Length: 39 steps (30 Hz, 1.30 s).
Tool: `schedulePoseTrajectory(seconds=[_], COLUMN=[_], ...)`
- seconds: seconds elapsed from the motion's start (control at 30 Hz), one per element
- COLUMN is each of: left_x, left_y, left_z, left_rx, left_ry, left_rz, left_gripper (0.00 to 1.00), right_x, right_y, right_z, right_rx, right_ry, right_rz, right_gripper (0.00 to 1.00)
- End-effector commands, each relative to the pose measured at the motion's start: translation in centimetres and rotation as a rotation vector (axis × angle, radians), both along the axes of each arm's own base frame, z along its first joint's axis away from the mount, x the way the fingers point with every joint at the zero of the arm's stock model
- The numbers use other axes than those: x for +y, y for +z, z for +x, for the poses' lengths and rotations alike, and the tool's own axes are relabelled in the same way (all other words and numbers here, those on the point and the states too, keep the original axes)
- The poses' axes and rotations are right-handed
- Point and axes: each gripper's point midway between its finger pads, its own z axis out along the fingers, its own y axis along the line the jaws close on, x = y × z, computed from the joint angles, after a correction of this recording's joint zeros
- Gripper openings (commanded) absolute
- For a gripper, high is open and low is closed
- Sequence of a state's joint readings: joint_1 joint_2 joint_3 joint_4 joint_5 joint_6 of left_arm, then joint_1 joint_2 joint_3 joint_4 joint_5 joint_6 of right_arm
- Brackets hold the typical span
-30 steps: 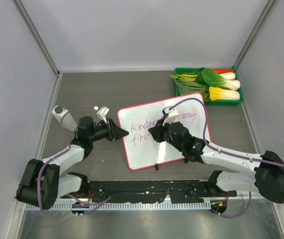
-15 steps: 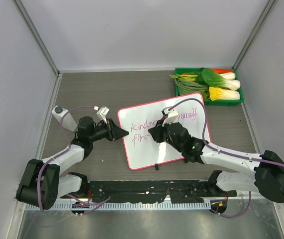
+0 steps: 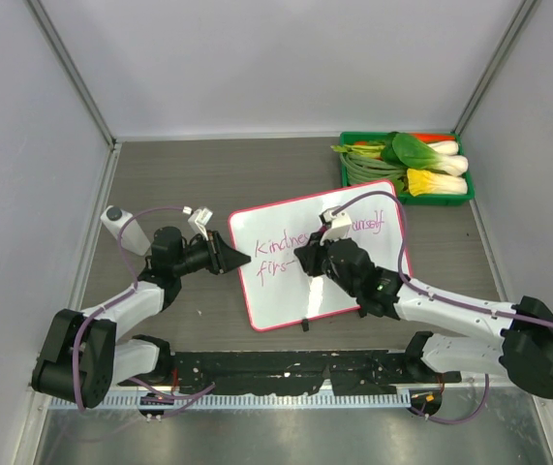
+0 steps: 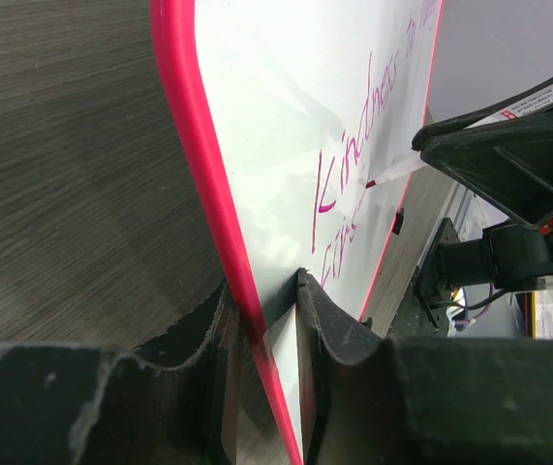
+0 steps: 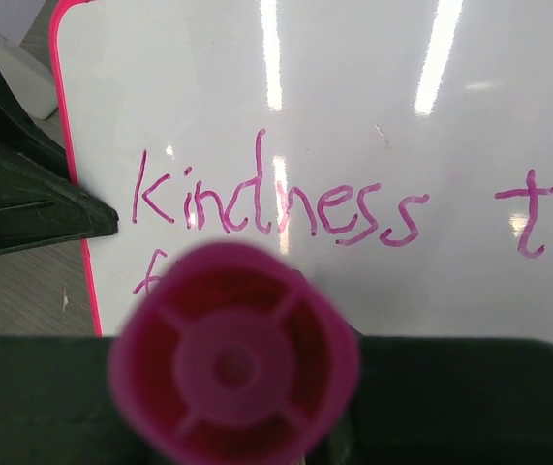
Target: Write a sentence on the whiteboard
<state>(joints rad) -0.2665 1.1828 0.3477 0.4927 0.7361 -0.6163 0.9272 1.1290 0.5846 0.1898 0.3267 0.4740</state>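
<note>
Pink-framed and glossy, the whiteboard [image 3: 286, 302] is propped up at a slant on the grey table [image 3: 160, 174], near its middle, with one far corner reaching close to the green tray [image 3: 436, 201] of vegetables. Your left gripper [image 3: 237, 259] is clamping the board's left edge; in the left wrist view you are seeing one finger pressing each face of the frame. Your right gripper [image 3: 305, 260] is grasping the marker [image 5: 232, 363], and its tip [image 4: 384, 177] is meeting the white surface just under the first word. The sentence [image 5: 276, 208] is reading "Kindness to" on its upper line. The right arm is hiding part of the next word, and a second line is beginning "fi" beneath.
</note>
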Motion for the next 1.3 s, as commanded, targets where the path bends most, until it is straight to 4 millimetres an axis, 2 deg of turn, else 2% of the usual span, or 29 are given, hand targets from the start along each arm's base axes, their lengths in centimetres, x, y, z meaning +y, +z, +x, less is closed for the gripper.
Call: schedulePoseTrajectory(seconds=[0.0,0.17,0.37,0.5,0.93,1.27], left_x=[-0.2,-0.1,-0.2,-0.1,-0.1,-0.2], left_y=[-1.4,-1.4,-1.4,-1.4,-1.4,-1.4], left_z=[-0.4,-0.3,-0.4,-0.3,-0.4,-0.3], left_rx=[-0.007,-0.004,-0.004,-0.005,-0.005,-0.005], left_ry=[-0.025,-0.024,-0.027,-0.023,-0.026,-0.025], left_rz=[0.06,0.06,0.06,0.061,0.061,0.06], left_gripper=[0.0,0.0,0.0,0.0,0.0,0.0], right_x=[-0.1,0.8,1.7,1.5,0.6,-0.3], right_y=[2.6,4.5,4.5,4.4,1.2,-0.5], right_z=[0.6,0.7,1.2,1.4,0.5,-0.6], right_rx=[-0.056,-0.089,-0.087,-0.091,-0.03,0.01], right_ry=[-0.014,0.013,0.023,0.003,0.009,0.021], right_rz=[0.035,0.089,0.09,0.09,0.034,0.014], right_gripper=[0.01,0.01,0.01,0.01,0.01,0.02])
